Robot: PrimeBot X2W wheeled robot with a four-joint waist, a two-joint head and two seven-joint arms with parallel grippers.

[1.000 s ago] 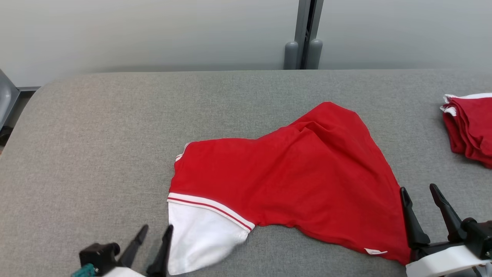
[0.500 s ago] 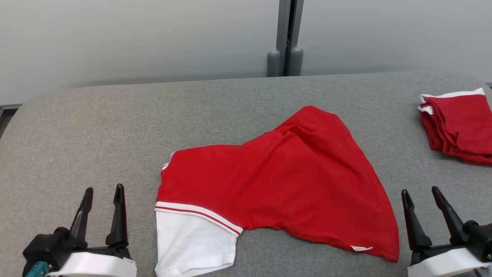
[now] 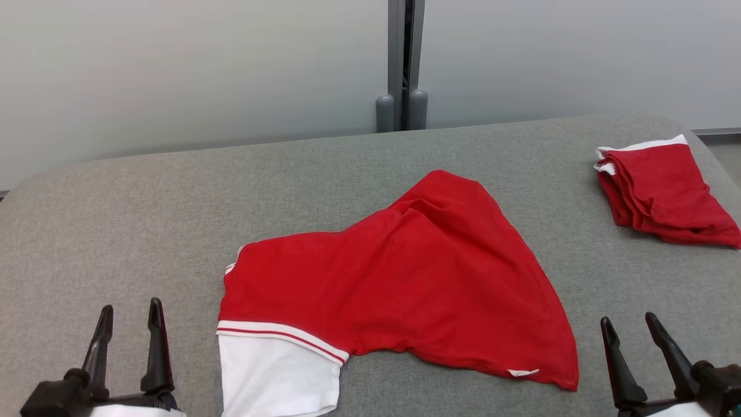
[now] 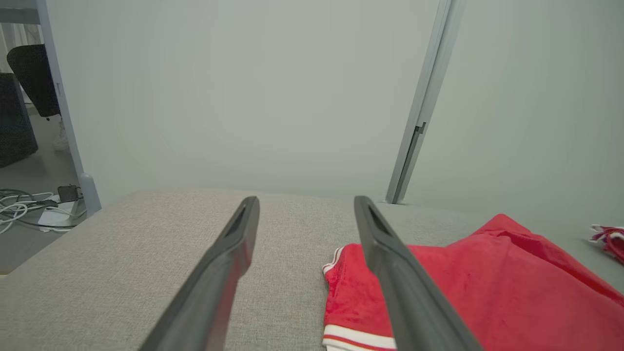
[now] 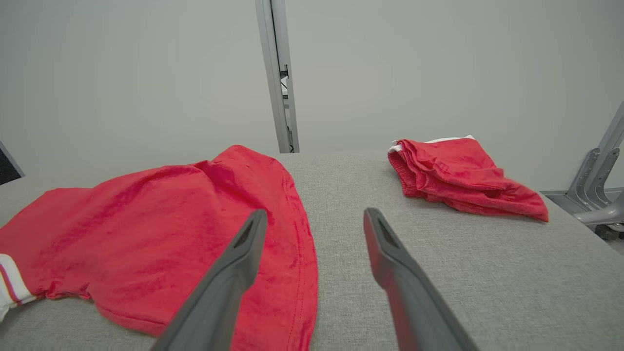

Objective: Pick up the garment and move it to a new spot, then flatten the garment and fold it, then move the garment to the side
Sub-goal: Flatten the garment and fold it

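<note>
Left gripper [image 3: 130, 307] is open, its two dark fingers spread wide, sitting at the table's [image 3: 116, 220] near left edge with fingers aimed at the table's far side. A strip of bare grey table cloth separates it from the garment [image 3: 405, 278], so no contact. The right gripper [image 3: 628, 318] is open too, jaws fully apart, at the table's near right edge just beyond the garment's hem corner and not touching it

The garment is a red shirt lying loose mid-table, spread out but rumpled, with one fold peaking toward the table's far side. Its white sleeve [image 3: 272, 376], trimmed with a red-and-white stripe, reaches the table's near edge and is cut off by the frame. A small white label [image 3: 523, 372] sits on the hem toward the table's near right

A folded red pile [image 3: 660, 191] with white edging lies at the table's far right corner, well apart from the garment. Behind the table's far edge stands a grey post [image 3: 402, 58] against a pale wall [image 3: 173, 69]

In the left wrist view the left gripper [image 4: 306, 200] points across bare table, with the garment [image 4: 487, 282] showing past the right-hand finger; cables [image 4: 24, 204] lie on the floor off the table's left end. In the right wrist view the right gripper [image 5: 316, 212] points over bare table, the garment's [image 5: 170, 229] hem passes behind the left-hand finger, the pile [image 5: 458, 170] lies further across the table, and metal legs [image 5: 597, 190] stand off the table's right end
</note>
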